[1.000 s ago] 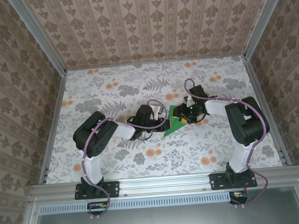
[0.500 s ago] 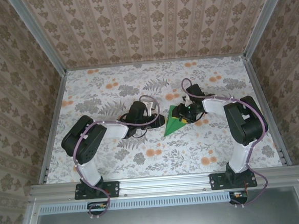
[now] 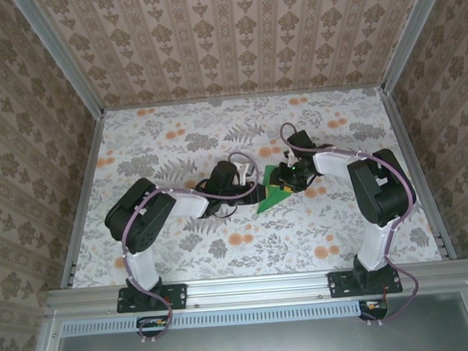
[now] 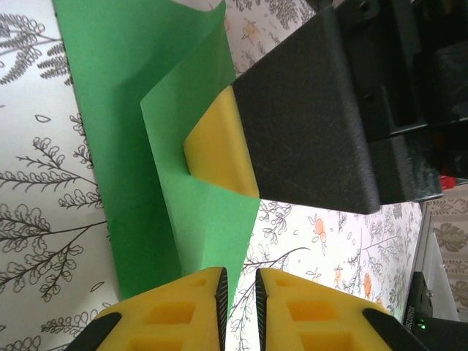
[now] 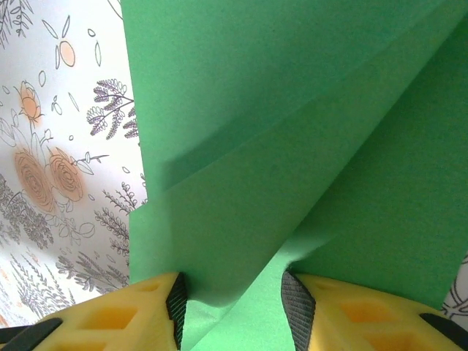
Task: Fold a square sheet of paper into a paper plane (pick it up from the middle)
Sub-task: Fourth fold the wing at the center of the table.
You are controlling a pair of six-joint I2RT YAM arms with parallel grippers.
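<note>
One paper sheet, one left pincer, one right pincer

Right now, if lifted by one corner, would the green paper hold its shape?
Probably not: the green paper bows up in a loose flap, so it looks floppy. It seems light and might slide on the table. Its creases may stiffen it slightly.

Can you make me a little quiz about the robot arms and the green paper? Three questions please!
1. True or false: the paper lies completely flat, with no folds.
2. What colour are the robot's soft pads? A red, B yellow, C blue.
3. Fill in: the table is printed with leaves and ___.

Key: 1 false, it has raised folds. 2 B. 3 flowers.
</note>
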